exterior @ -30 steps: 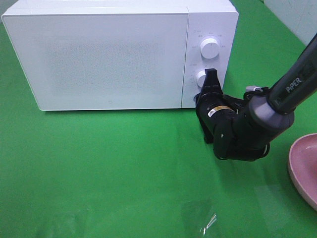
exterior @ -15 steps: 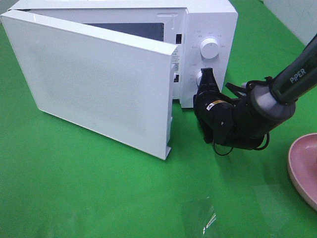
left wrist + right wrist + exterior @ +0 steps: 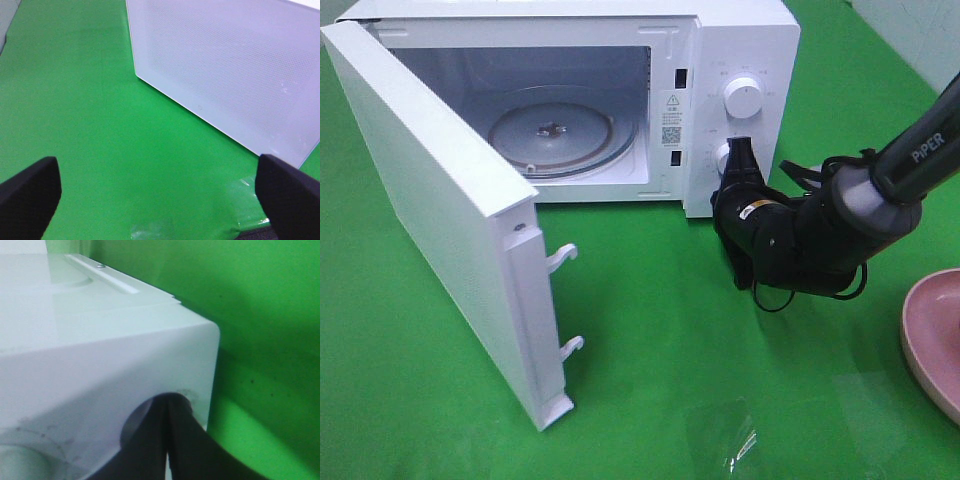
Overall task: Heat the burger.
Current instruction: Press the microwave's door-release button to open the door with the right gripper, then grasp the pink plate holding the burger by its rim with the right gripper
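The microwave [image 3: 740,40] stands in the upper part of the overhead frame on the green tabletop [image 3: 650,340]. Its door [image 3: 440,230] is wide open and reaches toward the lower left. The glass turntable [image 3: 552,132] is in full view inside the cavity. On the control panel, the upper knob [image 3: 744,98] stands untouched. The right hand [image 3: 740,150], at centre right, is closed tight with nothing between its tips, which sit right at the lower knob [image 3: 723,158]. The left hand [image 3: 157,192], seen only in its own wrist view, is spread wide and holds nothing. It hovers above the tabletop near the door's outer face. A pink plate [image 3: 932,335] sits at the right edge. The burger's location cannot be told from these views.
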